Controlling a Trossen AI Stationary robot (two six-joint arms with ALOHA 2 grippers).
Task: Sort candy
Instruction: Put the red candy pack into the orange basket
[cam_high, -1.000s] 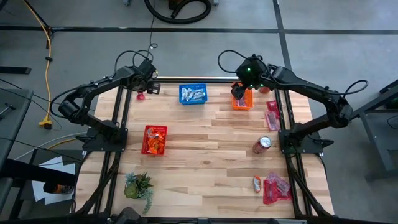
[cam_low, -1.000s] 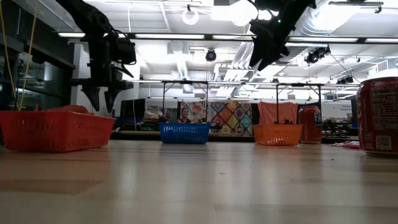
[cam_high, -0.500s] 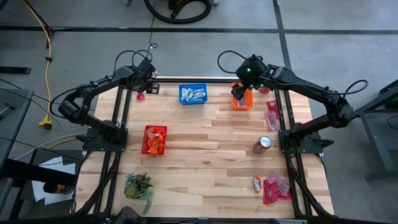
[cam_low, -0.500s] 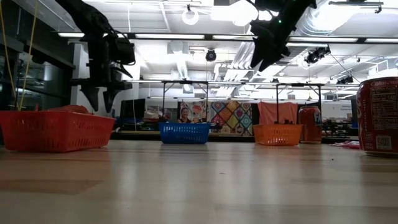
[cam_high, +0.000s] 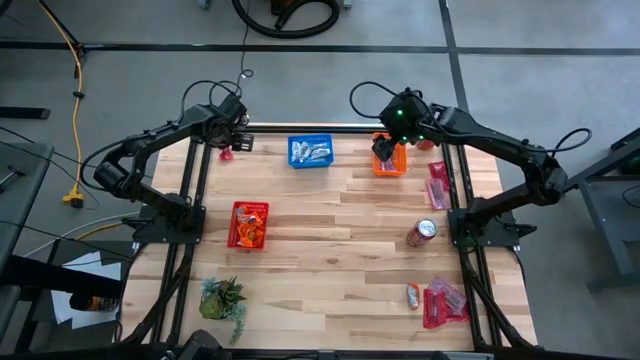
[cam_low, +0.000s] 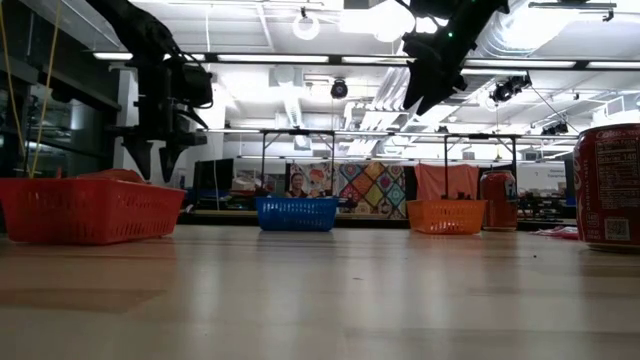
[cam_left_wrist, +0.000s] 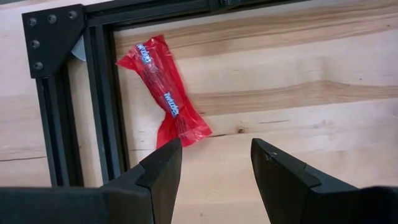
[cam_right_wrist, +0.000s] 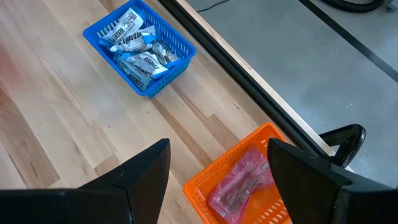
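While open, left end effector (cam_left_wrist: 211, 158) above red candy (cam_left_wrist: 163, 90)

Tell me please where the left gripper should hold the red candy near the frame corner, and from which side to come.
Grip the red candy across its narrow middle, coming straight down. It lies flat, long and thin, beside the black frame rail, so the left gripper, fingers open, likely closes best across its width.

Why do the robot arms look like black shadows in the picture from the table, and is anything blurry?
In the low view, bright ceiling lights sit behind the arms, so the left hand shows as a dark silhouette, and the near soda can looks soft and cut off at the edge. In the left wrist view, the red candy is sharp and evenly lit, while the fingers up close look slightly soft.
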